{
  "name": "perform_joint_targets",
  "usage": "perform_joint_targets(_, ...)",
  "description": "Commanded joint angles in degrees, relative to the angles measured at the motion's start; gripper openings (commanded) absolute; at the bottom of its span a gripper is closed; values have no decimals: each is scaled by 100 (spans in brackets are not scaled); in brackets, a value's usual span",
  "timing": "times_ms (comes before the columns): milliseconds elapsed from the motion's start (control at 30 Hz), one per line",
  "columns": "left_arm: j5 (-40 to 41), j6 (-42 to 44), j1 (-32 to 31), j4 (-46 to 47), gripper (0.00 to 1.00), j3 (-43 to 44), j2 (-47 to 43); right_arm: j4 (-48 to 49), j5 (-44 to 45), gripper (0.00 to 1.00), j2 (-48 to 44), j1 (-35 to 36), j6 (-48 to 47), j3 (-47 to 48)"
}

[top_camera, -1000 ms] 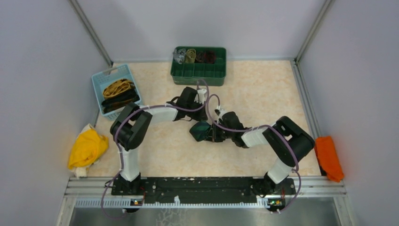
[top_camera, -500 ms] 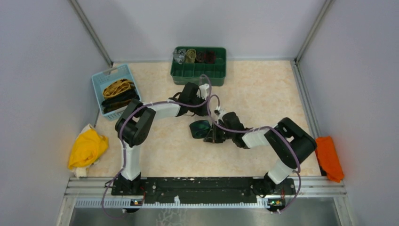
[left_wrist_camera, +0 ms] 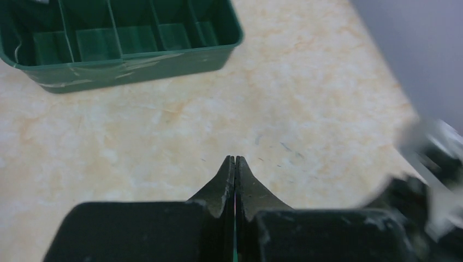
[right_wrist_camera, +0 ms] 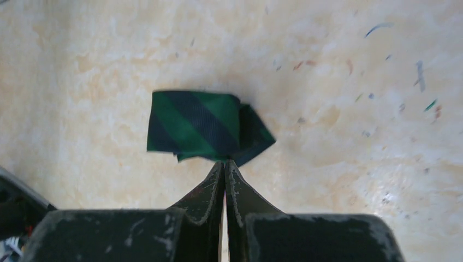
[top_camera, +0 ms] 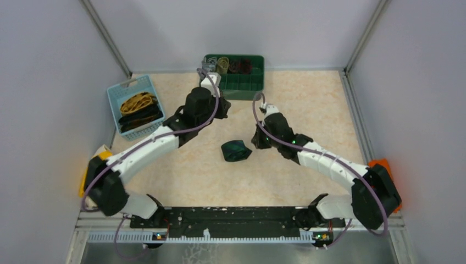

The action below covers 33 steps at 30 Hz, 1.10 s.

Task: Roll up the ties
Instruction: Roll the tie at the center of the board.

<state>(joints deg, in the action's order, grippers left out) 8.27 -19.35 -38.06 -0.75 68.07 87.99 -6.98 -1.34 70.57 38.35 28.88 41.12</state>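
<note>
A dark green tie (top_camera: 236,150) with navy stripes lies folded into a small bundle on the table, held by neither gripper. In the right wrist view the tie (right_wrist_camera: 202,125) sits just beyond my right gripper (right_wrist_camera: 225,162), which is shut with nothing between its fingers. From above, the right gripper (top_camera: 257,142) hangs just right of the bundle. My left gripper (top_camera: 220,107) is shut and empty, up near the green tray (top_camera: 233,82). Its tips (left_wrist_camera: 235,158) point at bare table in front of the green tray (left_wrist_camera: 136,60). More ties lie in a blue basket (top_camera: 116,93), mustard-yellow (top_camera: 137,102) and black (top_camera: 140,116).
Rolled ties fill the green tray's back compartments (top_camera: 228,65). A yellow cloth (top_camera: 88,176) shows at the left edge behind my left elbow. An orange cloth (top_camera: 379,163) peeks out past my right elbow. Walls close in both sides and the back.
Both grippers have lifted off the green tie, which now lies alone. The left arm swung back toward the green tray. The right arm drew off to the right.
</note>
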Motion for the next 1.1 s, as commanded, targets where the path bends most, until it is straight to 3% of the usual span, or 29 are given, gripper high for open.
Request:
perform_joint_targets(0, 987, -705, -739, -873, 0, -914, -1165, -757, 618, 0, 895, -233, -547, 1350)
perform_joint_targets(200, 764, -1679, -1260, -963, 0, -2192, -1725, -1476, 323, 0, 2971, -380, -1073, 3630)
perform_joint_targets(467, 303, -1815, -1383, -245, 0, -2531, -787, -2321, -301, 0, 4845, -532, -1484, 5752)
perform_joint_targets(800, -323, -1844, -1541, -46, 0, -2266, -198, -2084, -1104, 0, 5339, -603, -1518, 5401)
perform_joint_targets(1067, 81, -1792, -1680, -320, 0, -2259, -439, -1759, -1431, 0, 5207, -607, -1452, 4678)
